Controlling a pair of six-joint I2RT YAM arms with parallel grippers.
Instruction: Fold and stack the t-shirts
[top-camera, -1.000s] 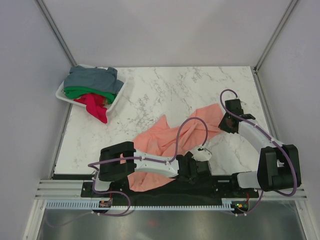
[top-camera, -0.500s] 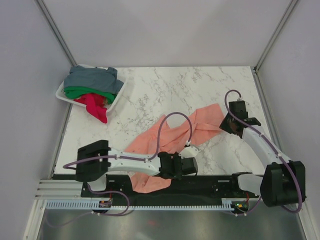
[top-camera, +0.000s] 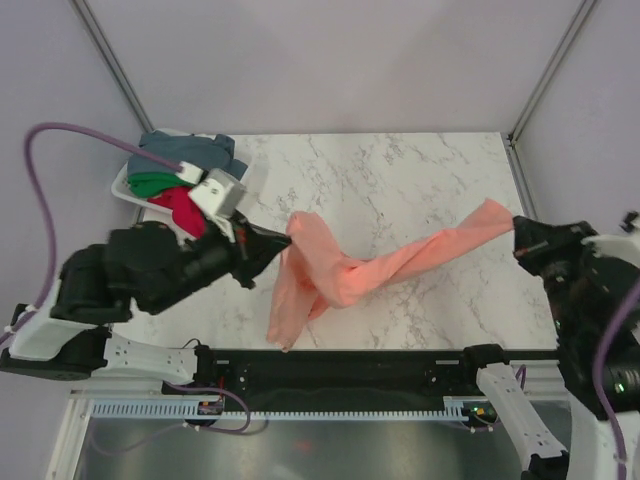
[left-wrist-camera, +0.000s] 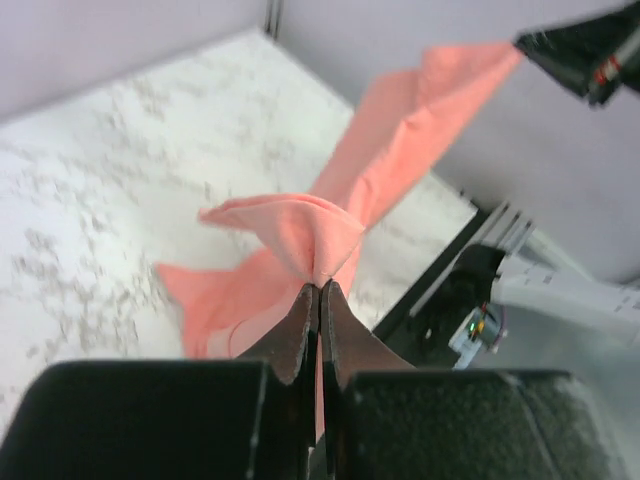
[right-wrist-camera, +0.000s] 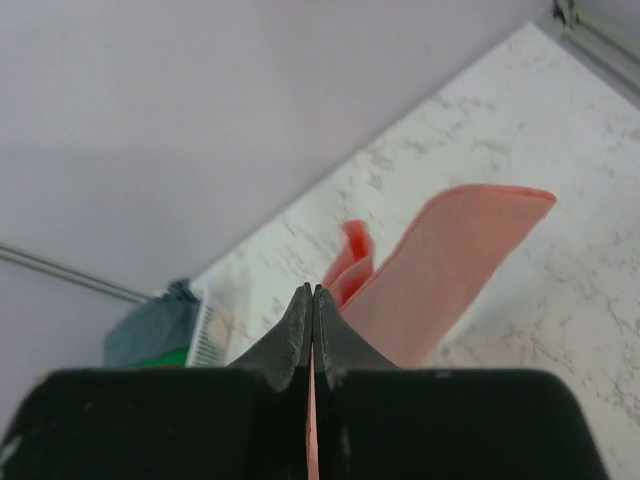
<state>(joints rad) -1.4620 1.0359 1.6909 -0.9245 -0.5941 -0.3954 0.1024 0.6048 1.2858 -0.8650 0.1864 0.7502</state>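
A salmon-pink t-shirt (top-camera: 370, 272) hangs twisted in the air between my two grippers, above the marble table (top-camera: 400, 170). My left gripper (top-camera: 285, 240) is shut on its left end, and a loose part droops from there toward the table's near edge. The left wrist view shows the cloth (left-wrist-camera: 300, 225) bunched at the shut fingertips of the left gripper (left-wrist-camera: 320, 290). My right gripper (top-camera: 517, 232) is shut on the shirt's right end; in its wrist view the cloth (right-wrist-camera: 450, 260) runs away from the right gripper (right-wrist-camera: 313, 290). Grey-blue (top-camera: 175, 150), green (top-camera: 150, 183) and red (top-camera: 175, 205) t-shirts lie piled in the basket.
The white mesh basket (top-camera: 120, 186) stands at the table's far left corner, partly behind my raised left arm. Grey walls close in the table on the left, back and right. The black rail holding the arm bases runs along the near edge.
Both arms have swung up and apart from low over the near edge. The left gripper closed on the salmon-pink shirt, which rose off the table and now stretches between the grippers.
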